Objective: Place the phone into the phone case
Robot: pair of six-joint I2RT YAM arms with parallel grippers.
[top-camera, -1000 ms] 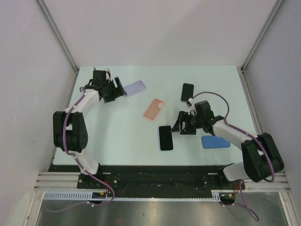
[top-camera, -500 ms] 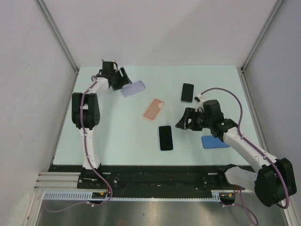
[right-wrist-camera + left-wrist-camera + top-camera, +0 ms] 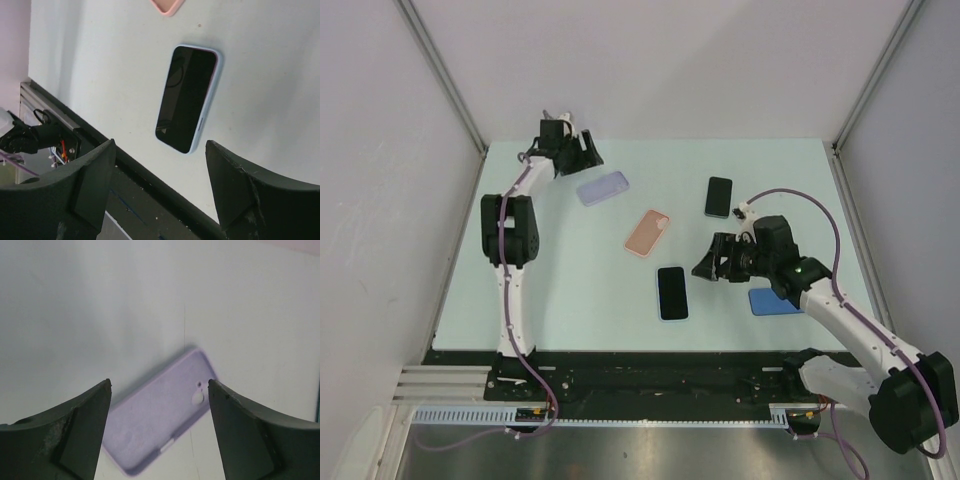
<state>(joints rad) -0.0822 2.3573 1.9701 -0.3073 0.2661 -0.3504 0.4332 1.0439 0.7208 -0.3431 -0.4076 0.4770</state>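
Note:
A black phone [image 3: 672,292] in a pale blue case lies face up at the table's front middle; it also shows in the right wrist view [image 3: 187,97]. A bare black phone [image 3: 719,196] lies at the back right. Empty cases: lilac [image 3: 603,187], salmon pink [image 3: 647,232], blue [image 3: 778,300]. My left gripper [image 3: 584,154] is open and empty at the far left back, above and behind the lilac case [image 3: 160,427]. My right gripper [image 3: 706,267] is open and empty, raised to the right of the cased phone.
The table's front edge and a black rail [image 3: 100,165] run under the right gripper's view. White walls enclose the pale green table [image 3: 570,270] on three sides. A corner of the salmon case [image 3: 167,5] shows at the top of the right wrist view.
My left arm has stretched toward the back left corner, drawing the gripper away from the lilac case. My right arm has lifted and pulled back a little from the cased phone.

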